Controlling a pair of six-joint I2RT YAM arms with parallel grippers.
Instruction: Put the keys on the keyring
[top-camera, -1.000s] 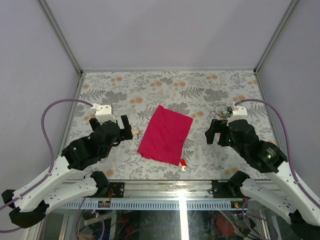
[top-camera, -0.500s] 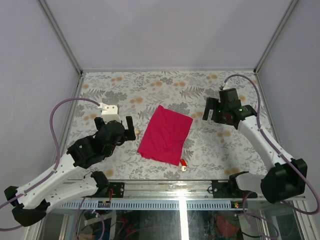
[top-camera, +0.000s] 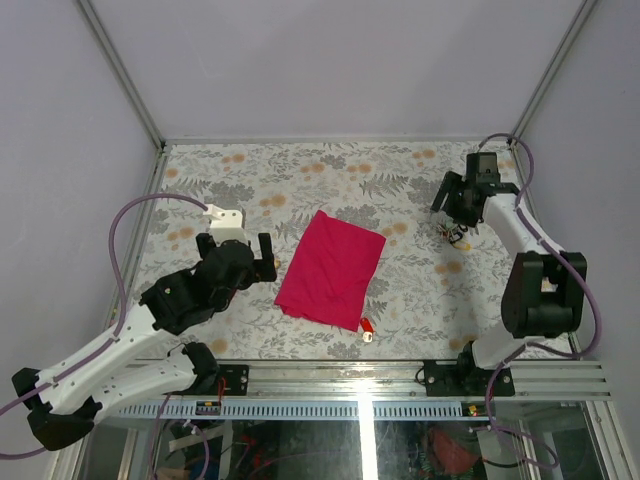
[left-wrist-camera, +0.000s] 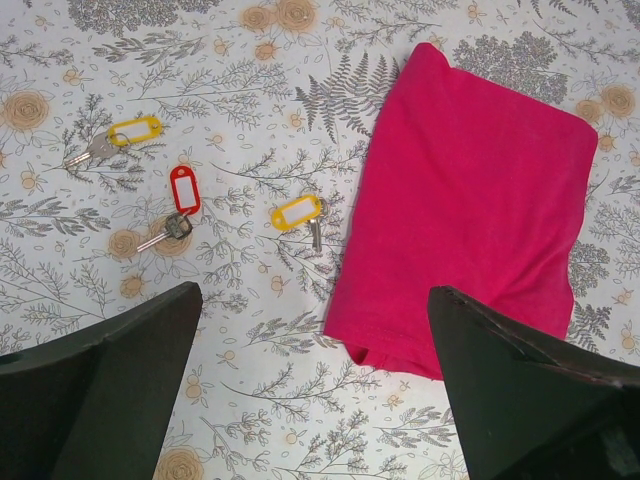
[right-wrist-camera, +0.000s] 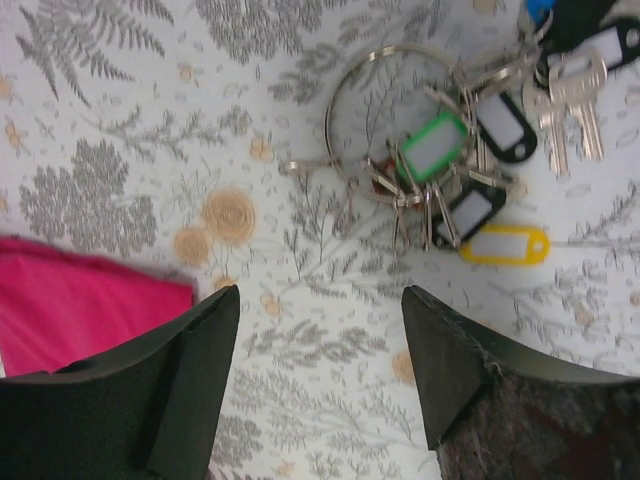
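A: We are logging the magenta cloth (top-camera: 330, 270) lying mid-table, apart from both arms.
B: We are holding the left gripper (left-wrist-camera: 315, 300) wide and empty above three loose keys (left-wrist-camera: 178, 224) just beside the cloth, presumably to pick one.
A: We are hovering the right gripper (right-wrist-camera: 318, 295), jaws apart and empty, near the keyring (right-wrist-camera: 430, 150) at far right, likely to steady it.

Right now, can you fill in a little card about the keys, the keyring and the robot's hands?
keyring: on the table, far right, crowded with tagged keys
loose keys: three tagged ones lying left of the magenta cloth
left hand: open, empty, near the loose keys
right hand: open, empty, near the keyring
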